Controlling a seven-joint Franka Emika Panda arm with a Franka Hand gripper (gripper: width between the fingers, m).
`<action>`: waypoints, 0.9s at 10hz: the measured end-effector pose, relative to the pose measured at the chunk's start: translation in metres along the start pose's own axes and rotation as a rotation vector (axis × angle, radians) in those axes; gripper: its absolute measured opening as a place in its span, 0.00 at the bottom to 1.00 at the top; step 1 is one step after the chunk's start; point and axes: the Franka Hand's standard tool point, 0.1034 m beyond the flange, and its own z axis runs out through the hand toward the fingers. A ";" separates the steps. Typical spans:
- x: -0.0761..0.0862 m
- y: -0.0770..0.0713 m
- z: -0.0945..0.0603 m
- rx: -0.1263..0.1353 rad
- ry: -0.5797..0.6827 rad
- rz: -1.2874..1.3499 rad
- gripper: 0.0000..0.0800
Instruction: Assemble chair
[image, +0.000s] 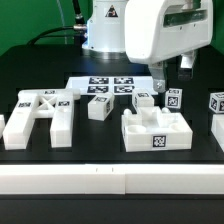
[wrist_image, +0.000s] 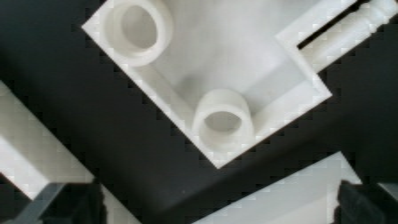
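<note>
Gripper (image: 171, 72) hangs over the back of the table (image: 100, 140), toward the exterior view's right. Jaws are apart with nothing held. Your wrist view shows the dark fingertips (wrist_image: 43, 205) clear of a socketed part (wrist_image: 214, 75), white with two round sockets, and a ribbed bar (wrist_image: 338, 38) just beside its edge.

Chair parts all lie loose:
- cross-braced plate (image: 40, 115) at the exterior view's left
- small block (image: 98, 107) near it
- notched block (image: 155, 130) at front right
- low block (image: 145, 100) and tagged cube (image: 175, 98) behind the notched block, the cube below the gripper
- edge block (image: 217, 103) at far right

Marker board (image: 108, 86) lies behind the small block.
</note>
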 end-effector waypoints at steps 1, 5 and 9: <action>0.000 0.000 0.000 -0.001 0.000 -0.001 0.81; 0.000 0.000 0.000 0.000 0.001 0.003 0.81; -0.004 -0.008 0.002 0.054 -0.044 0.372 0.81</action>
